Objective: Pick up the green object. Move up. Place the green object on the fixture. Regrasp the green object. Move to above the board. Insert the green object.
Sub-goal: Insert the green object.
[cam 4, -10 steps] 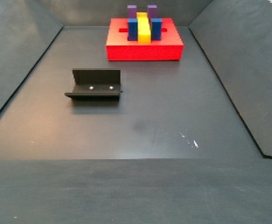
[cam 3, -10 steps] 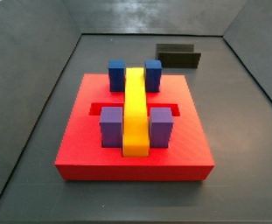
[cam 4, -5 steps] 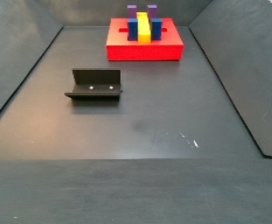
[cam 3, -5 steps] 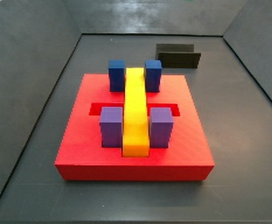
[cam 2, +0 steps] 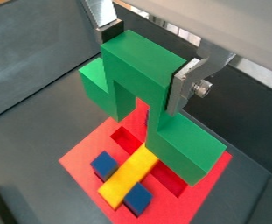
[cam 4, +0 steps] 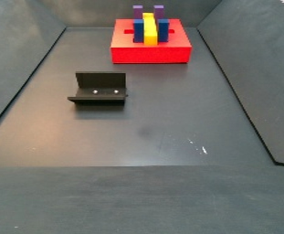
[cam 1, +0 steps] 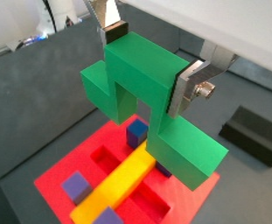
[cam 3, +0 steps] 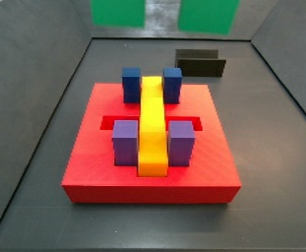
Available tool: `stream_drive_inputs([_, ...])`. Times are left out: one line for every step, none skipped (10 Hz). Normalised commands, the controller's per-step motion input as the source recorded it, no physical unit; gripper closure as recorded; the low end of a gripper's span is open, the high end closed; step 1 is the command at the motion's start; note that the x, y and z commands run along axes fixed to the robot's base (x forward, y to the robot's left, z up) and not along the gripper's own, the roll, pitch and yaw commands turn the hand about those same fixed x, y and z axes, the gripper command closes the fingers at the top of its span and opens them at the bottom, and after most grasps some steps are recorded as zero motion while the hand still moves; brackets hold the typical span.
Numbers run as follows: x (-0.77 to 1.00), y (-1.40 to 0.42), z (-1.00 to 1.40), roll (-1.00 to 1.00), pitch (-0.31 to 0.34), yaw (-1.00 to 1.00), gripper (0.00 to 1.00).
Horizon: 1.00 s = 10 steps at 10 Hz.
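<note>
You can see the two-finger gripper [cam 1: 149,66] holding the matte green blocky arch piece [cam 1: 149,101] in both wrist views, its flat silver fingers [cam 2: 187,83] pinching the raised centre block from either side. The piece hangs in the air above the large flat red square board [cam 2: 197,175], apart from it. In a side view only two green patches [cam 3: 162,12] show at the top edge of the frame, well above the board [cam 3: 149,172].

On the board you have a long yellow bar [cam 3: 153,123] running across the rectangular recess, two blue blocks [cam 3: 132,84] at the far end and two purple blocks [cam 3: 125,143] at the near end.

The small dark L-shaped fixture [cam 4: 100,90] stands on the dark grey floor [cam 4: 156,137], left of centre, well apart from the board [cam 4: 151,46] at upper centre. Dark grey walls slope up around the floor on all sides.
</note>
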Motion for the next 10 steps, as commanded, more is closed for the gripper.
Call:
stream_drive_inputs([0.08,-0.10,-0.39,-0.04,0.056,0.00,1.00])
stream_drive_inputs([0.00,0.00,-0.42,-0.01,0.054,0.00,1.00])
stream_drive_inputs([0.00,0.00,-0.50,0.00,0.024,0.00,1.00])
stream_drive_inputs([-0.01,0.00,-0.68,0.00,0.000,0.00,1.00])
stream_drive_inputs([-0.10,-0.02,-0.70,0.00,-0.097,0.00,1.00])
stream_drive_inputs([-0.13,-0.12,-0.55,0.03,-0.174,0.00,1.00])
stream_drive_inputs([-0.19,-0.18,-0.40,0.06,-0.239,0.00,1.00])
stream_drive_inputs([-0.27,-0.25,-0.26,0.11,-0.270,0.00,1.00])
stream_drive_inputs([-0.20,-0.25,-0.03,0.13,-0.196,0.00,1.00])
stream_drive_inputs([-0.16,-0.15,0.00,0.11,-0.149,0.00,1.00])
